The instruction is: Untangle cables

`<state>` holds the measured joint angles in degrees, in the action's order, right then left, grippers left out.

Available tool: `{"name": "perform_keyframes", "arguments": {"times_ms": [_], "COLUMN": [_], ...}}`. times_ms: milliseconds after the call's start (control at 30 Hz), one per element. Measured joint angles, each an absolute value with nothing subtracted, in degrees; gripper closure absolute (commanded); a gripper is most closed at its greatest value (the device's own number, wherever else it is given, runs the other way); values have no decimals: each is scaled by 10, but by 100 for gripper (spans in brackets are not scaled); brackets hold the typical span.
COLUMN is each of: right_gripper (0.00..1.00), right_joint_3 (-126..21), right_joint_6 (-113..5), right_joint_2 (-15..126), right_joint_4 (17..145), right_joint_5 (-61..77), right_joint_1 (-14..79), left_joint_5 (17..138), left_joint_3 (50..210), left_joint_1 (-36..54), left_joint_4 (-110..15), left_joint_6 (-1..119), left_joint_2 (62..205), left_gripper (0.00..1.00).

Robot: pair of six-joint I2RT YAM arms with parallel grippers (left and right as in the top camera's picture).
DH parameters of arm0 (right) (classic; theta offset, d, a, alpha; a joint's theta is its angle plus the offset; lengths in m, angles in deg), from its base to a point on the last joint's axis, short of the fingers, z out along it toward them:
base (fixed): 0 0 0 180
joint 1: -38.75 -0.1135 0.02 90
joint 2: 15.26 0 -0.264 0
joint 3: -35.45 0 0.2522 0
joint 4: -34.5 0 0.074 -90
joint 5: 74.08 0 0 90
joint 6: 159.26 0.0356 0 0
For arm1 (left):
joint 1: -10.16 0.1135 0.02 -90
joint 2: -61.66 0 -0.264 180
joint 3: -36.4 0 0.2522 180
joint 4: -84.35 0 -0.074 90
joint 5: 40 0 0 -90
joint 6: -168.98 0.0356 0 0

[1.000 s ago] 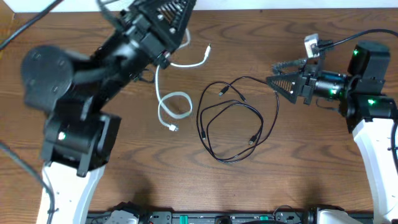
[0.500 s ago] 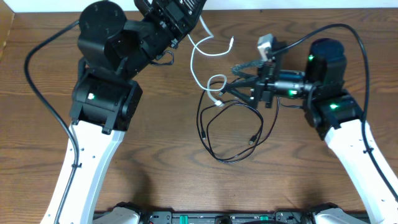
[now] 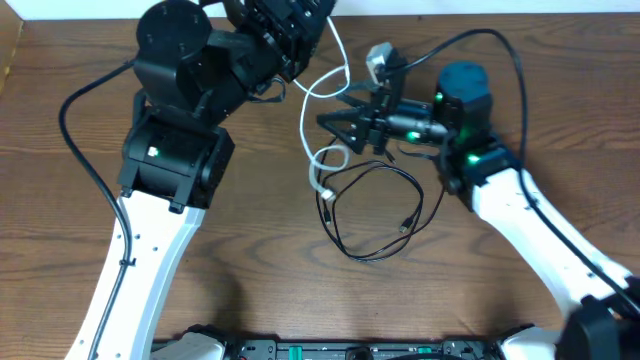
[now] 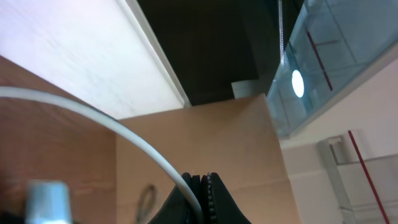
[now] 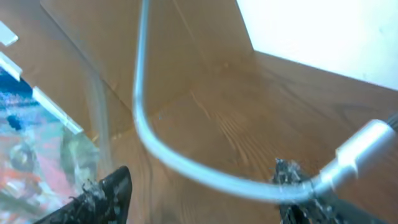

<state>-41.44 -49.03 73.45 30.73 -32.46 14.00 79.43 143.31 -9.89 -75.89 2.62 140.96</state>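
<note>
Your left gripper (image 4: 200,186) is pinched shut on the white cable (image 4: 124,132) — up at the table's (image 3: 260,285) far edge. Your right gripper (image 5: 196,186) stands open with that cable hanging close by its fingertips — the black cable (image 3: 362,259) lies looped on the wood just below.

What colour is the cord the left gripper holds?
The thin flexible cord is white; clearest overhead.
</note>
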Motion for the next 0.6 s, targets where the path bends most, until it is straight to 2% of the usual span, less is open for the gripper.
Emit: {"name": "perform_keyframes", "arguments": {"times_ms": [133, 333, 600], "right_gripper": [32, 33, 32], "right_joint_3": [-414, -414, -414], "right_joint_6": [-458, -434, -414], "right_joint_2": [765, 768, 768], "right_joint_4": [241, 231, 231], "right_joint_5": [-326, -355, -447], "right_joint_1": [121, 117, 169], "left_joint_5": [794, 783, 779], "left_joint_3": [1433, 1433, 1433], "left_joint_1": [-107, -107, -107], "left_joint_4": [-759, -759, -759], "left_joint_6": [22, 22, 22], "left_joint_2": [1410, 1410, 1410], "left_gripper": [93, 92, 93]}}
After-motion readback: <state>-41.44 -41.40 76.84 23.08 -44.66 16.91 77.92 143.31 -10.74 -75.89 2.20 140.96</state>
